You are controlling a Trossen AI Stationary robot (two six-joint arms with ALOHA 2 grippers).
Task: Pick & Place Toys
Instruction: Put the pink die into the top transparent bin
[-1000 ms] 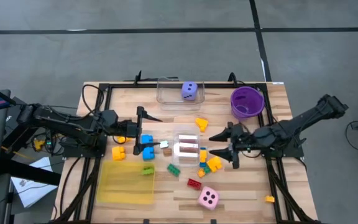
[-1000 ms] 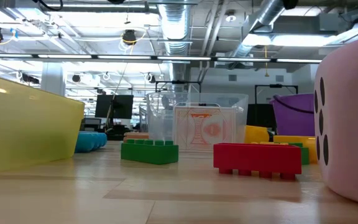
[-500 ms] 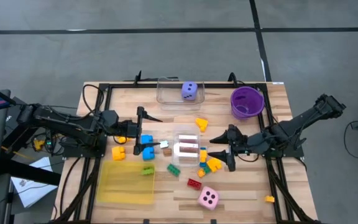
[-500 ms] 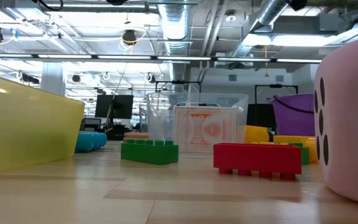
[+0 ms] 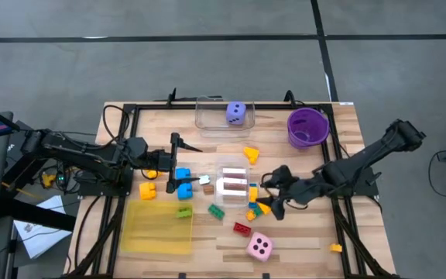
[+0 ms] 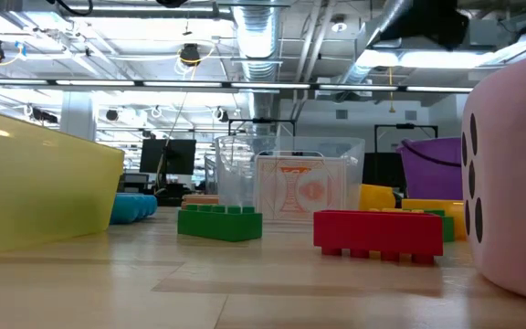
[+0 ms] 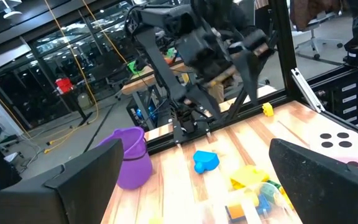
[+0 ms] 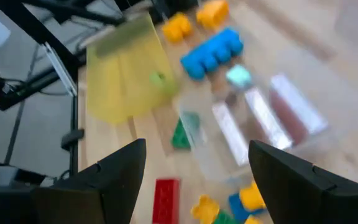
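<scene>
Toys lie scattered mid-table: blue bricks [image 5: 183,184], a green brick [image 5: 217,210], a red brick [image 5: 242,229], a pink die [image 5: 259,246] and a heap of yellow and blue bricks [image 5: 259,206]. A purple die [image 5: 236,113] sits in a clear box at the far edge. My left gripper [image 5: 180,164] hovers open and level above the blue bricks. My right gripper [image 5: 272,197] is open and slants down over the heap. In its wrist view the right gripper [image 8: 197,149] frames a clear box of cards [image 8: 253,124].
A yellow translucent tray [image 5: 158,226] lies near the front left. A purple bowl [image 5: 307,126] stands at the far right. A clear card box [image 5: 234,182] sits mid-table between the grippers. A small yellow piece [image 5: 335,248] lies at the near right.
My right gripper has sunk toward the heap of yellow and blue bricks, shifting toward the table's near edge, and has tipped from nearly level to slanting down. Its finger gap looks the same. The toys have not moved.
</scene>
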